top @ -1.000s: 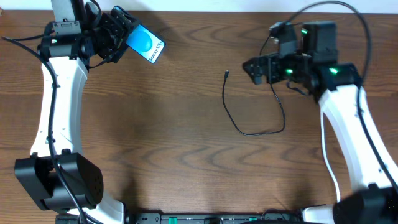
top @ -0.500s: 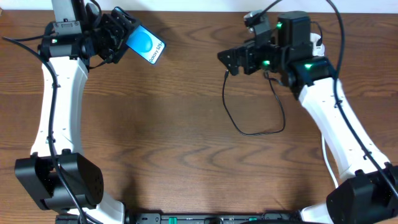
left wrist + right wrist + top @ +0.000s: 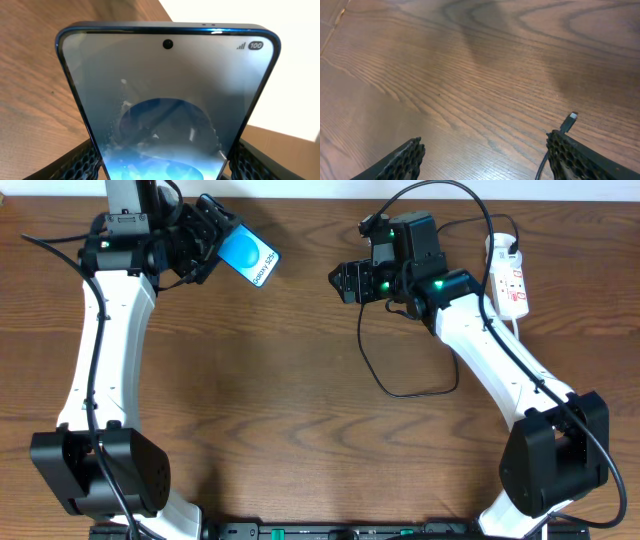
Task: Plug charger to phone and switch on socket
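My left gripper (image 3: 205, 242) is shut on the phone (image 3: 249, 258), held above the table's far left; its blue-cyan screen fills the left wrist view (image 3: 167, 100) between both fingers. The charger's thin black cable (image 3: 410, 393) loops on the table near centre right. Its connector tip (image 3: 570, 121) lies by my right finger in the right wrist view. My right gripper (image 3: 345, 283) is open and empty, just above and left of the tip. The white socket (image 3: 508, 276) with red switches lies at the far right.
The socket's white cord (image 3: 497, 242) leaves its near end. Black arm cables arc over the right arm (image 3: 470, 340). Bare wooden table (image 3: 260, 410) spreads across the middle and front. The table's far edge runs just behind both grippers.
My right gripper swung left from near the socket to over the cable's connector tip, uncovering the socket. My left gripper shifted the phone slightly right.
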Available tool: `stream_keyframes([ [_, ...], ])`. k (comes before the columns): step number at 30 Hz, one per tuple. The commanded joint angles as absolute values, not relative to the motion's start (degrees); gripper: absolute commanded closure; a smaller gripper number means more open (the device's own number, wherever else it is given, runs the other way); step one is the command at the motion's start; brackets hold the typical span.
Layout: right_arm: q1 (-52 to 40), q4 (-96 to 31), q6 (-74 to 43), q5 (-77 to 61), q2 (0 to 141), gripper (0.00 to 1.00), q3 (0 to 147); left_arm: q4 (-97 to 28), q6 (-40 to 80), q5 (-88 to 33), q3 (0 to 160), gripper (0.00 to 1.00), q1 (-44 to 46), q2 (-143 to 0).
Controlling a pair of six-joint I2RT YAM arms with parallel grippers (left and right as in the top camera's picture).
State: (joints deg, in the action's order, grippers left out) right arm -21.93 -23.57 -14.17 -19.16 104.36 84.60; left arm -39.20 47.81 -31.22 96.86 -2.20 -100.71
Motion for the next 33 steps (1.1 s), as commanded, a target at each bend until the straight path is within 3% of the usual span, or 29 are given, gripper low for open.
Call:
stream_keyframes([
  [1, -21.8, -23.6, -15.4, -16.9, 104.2, 0.22, 85.4, -40.4, 51.0, -28.8, 98.2, 0.93, -2.4, -99.6],
  [19, -22.8, -22.5, -15.4, -17.1, 104.2, 0.22, 85.5, -44.9, 62.9, -34.5, 98.1, 0.93, -2.7, -106.3],
  [33, -24.5, -21.6, -15.4, -17.0, 104.2, 0.23, 86.7, -43.4, 64.1, -49.5, 98.2, 0.93, -7.2, -111.6],
])
